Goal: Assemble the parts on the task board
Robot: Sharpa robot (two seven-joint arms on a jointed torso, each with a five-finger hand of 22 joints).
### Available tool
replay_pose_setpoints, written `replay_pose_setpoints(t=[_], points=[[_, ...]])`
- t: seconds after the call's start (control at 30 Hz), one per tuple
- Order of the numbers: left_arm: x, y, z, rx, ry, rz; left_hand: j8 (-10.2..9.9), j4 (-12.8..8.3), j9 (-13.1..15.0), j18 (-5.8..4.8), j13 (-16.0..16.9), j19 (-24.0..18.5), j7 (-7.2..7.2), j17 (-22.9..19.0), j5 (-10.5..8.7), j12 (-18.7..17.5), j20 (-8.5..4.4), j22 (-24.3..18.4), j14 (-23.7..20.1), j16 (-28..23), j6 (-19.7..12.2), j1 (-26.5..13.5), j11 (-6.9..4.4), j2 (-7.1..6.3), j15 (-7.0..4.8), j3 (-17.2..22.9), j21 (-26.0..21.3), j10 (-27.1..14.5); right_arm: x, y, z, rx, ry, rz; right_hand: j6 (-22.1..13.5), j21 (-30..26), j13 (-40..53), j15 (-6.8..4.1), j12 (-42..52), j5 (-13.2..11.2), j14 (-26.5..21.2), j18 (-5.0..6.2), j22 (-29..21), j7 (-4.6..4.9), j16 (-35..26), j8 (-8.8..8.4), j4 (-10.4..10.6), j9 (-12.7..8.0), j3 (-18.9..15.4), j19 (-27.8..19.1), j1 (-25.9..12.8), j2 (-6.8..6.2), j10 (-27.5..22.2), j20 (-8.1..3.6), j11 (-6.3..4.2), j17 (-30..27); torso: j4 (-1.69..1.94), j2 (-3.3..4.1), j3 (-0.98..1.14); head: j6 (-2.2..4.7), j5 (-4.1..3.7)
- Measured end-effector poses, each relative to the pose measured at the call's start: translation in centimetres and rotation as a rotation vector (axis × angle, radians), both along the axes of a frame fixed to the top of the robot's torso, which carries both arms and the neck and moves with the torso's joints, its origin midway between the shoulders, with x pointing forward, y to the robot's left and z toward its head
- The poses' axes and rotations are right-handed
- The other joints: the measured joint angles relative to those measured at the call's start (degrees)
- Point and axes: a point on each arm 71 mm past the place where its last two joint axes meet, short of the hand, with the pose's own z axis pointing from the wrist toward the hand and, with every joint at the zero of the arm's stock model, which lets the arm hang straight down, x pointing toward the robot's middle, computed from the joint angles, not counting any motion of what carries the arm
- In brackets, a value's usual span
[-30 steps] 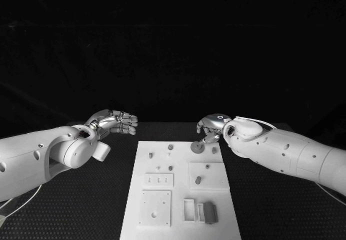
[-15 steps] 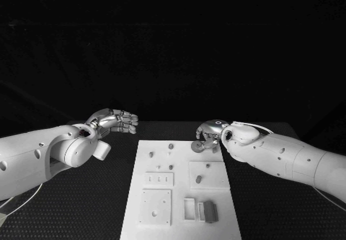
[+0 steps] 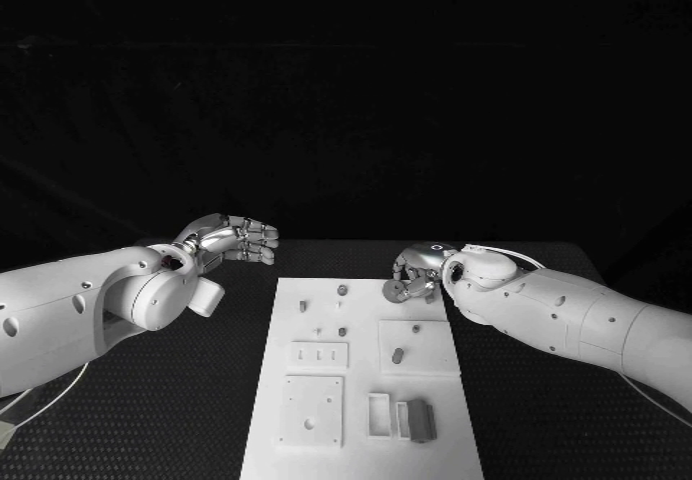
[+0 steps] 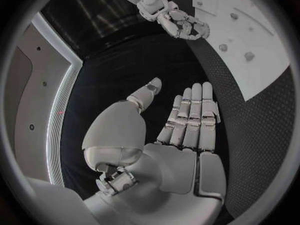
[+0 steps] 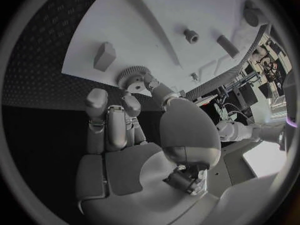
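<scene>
The white task board (image 3: 361, 400) lies along the middle of the table. My right hand (image 3: 420, 264) hovers over its far right corner and reaches with thumb and fingers around a grey toothed wheel (image 3: 394, 290) that lies on the board. In the right wrist view the toothed wheel (image 5: 132, 77) sits at my right hand's fingertips (image 5: 149, 80), on the board (image 5: 156, 20). My left hand (image 3: 231, 241) hangs beyond the board's far left corner, holding nothing. Its fingers (image 4: 190, 117) are stretched out straight and apart from the thumb.
Small grey pegs (image 3: 342, 291) stand near the board's far end, and an oval peg (image 3: 397, 355) stands in a square plate. A grey block (image 3: 420, 422) sits in a slot at the near right. Black table (image 3: 548, 400) surrounds the board.
My right hand has sunk slightly and drawn in, closing in on the toothed wheel at the far right corner. My left hand has stayed still.
</scene>
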Motion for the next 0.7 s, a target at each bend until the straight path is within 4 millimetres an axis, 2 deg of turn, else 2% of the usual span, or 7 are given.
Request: replay_pose_setpoints(t=[0.2,0.43,0.7], points=[[0.05,0.06,0.00,0.001,0.000,0.001,0.0,0.0,0.0,0.00,0.0,0.0,0.00,0.1,0.00,0.0,0.00,0.0,0.0,0.0,0.0,0.0,0.00,0.00,0.00,0.0,0.0,0.0,0.11,-0.12,-0.29,0.005,0.007,-0.007,0.4,0.3,0.0,0.02,0.0,0.0,0.0,-0.01,0.0,0.04,0.0,0.01,-0.2,0.0,0.2,-0.2,-0.1,1.26,-0.2,0.21,-0.21,0.0,0.11,0.04,0.03,-0.31,0.00],[0.09,0.00,-0.01,0.001,0.000,-0.001,0.0,0.0,0.0,0.00,0.0,0.0,0.00,0.0,0.00,0.0,0.00,0.0,0.0,0.0,0.0,0.0,0.00,0.00,0.00,0.0,0.0,0.0,0.15,-0.05,-0.36,0.014,0.006,-0.006,0.9,0.4,0.0,0.02,0.0,0.0,0.0,-0.01,0.0,0.01,0.0,0.06,-0.6,-0.1,0.0,-0.8,-0.3,2.35,-0.3,-0.06,-0.15,0.0,0.13,0.05,0.09,-0.66,0.31],[0.09,-0.01,-0.01,0.001,0.000,-0.002,0.0,0.0,0.0,0.00,0.0,0.0,0.00,0.0,0.00,0.0,0.00,0.0,0.0,0.0,0.0,0.0,0.00,0.00,0.00,0.0,0.0,0.0,0.15,0.27,-0.45,0.020,0.006,-0.003,0.9,0.7,0.0,0.02,0.0,0.0,0.0,-0.02,0.0,-0.05,0.0,-0.17,-0.8,-0.3,-0.2,-1.3,-0.5,2.58,-0.6,-0.19,-0.20,0.0,0.10,0.01,0.03,-0.81,0.37]])
